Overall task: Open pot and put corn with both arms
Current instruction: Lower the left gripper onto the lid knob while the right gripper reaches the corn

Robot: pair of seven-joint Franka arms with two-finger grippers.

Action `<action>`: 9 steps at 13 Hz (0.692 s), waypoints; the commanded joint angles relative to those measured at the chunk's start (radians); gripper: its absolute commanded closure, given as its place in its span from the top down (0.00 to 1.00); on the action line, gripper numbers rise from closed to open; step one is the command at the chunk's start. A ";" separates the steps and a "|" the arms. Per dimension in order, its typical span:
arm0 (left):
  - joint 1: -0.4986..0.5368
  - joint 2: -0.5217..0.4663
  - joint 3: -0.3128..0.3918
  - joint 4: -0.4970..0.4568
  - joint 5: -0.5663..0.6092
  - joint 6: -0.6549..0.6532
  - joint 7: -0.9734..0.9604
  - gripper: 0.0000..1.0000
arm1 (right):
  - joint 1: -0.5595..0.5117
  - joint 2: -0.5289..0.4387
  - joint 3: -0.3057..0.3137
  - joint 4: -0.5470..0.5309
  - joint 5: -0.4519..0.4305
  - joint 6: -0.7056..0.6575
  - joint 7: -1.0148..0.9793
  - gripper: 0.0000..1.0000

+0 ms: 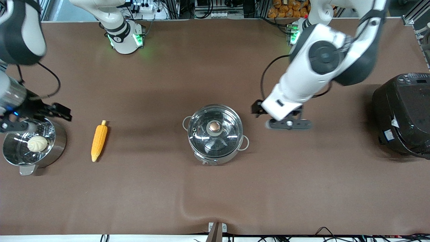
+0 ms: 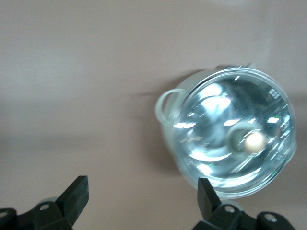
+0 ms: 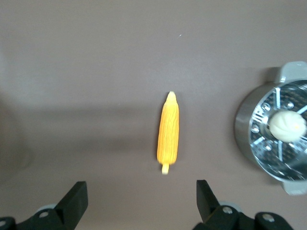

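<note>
Two grippers up over the brown counter, fingers spread wide, holding nothing. Left gripper beside the pot, toward the left arm's end; lid on, knob centred. Right gripper above the steamer pot with bun. Corn flat between both pots.

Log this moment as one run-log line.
lid: on pot | corn: on table, untouched | left pincer: open, beside pot | right pincer: open, over steamer pot with bun
</note>
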 commanded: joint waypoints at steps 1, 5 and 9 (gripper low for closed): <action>-0.107 0.105 0.023 0.054 0.110 0.133 -0.171 1.00 | -0.019 -0.006 -0.005 -0.192 -0.011 0.182 0.014 1.00; -0.193 0.223 0.025 0.114 0.211 0.193 -0.270 1.00 | -0.060 0.120 -0.005 -0.245 -0.013 0.247 0.046 1.00; -0.232 0.265 0.031 0.121 0.211 0.283 -0.279 1.00 | -0.066 0.230 -0.005 -0.309 -0.011 0.436 0.048 1.00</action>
